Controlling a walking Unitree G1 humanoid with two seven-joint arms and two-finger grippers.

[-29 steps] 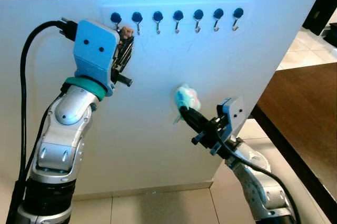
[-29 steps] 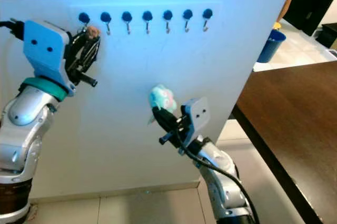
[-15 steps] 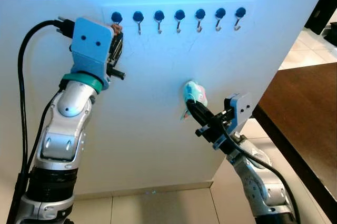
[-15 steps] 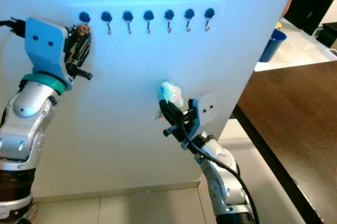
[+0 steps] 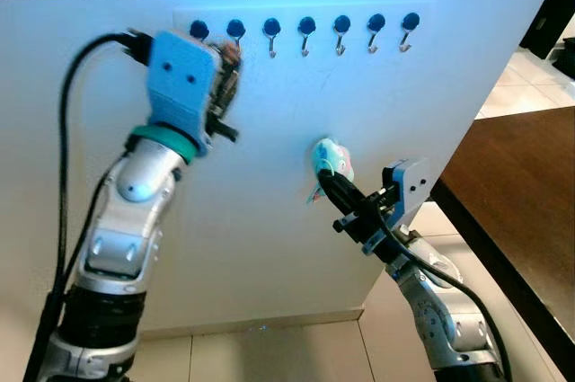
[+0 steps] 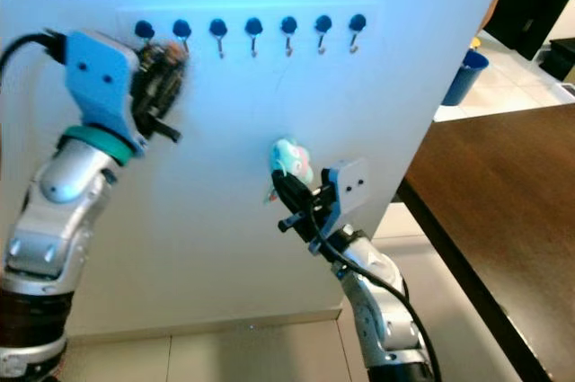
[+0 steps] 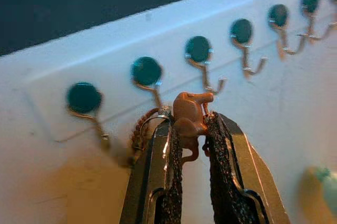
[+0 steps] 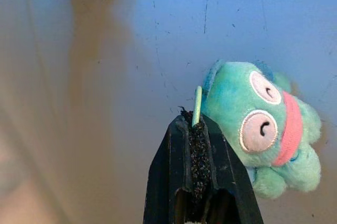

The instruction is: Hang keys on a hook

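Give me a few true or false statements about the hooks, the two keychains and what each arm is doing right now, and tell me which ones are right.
1. The wall carries a row of seven hooks. True.
2. The left gripper holds a brown keychain up near the hooks. True.
3. The brown keychain already hangs freely from a hook. False: it is clamped between the left jaws, just below the row.
4. The right gripper is empty. False: its jaws are shut on the green loop of a teal plush keychain.
5. The teal plush keychain is lower on the wall than the hooks. True.
6. The hook bases are red. False: they are dark teal discs.
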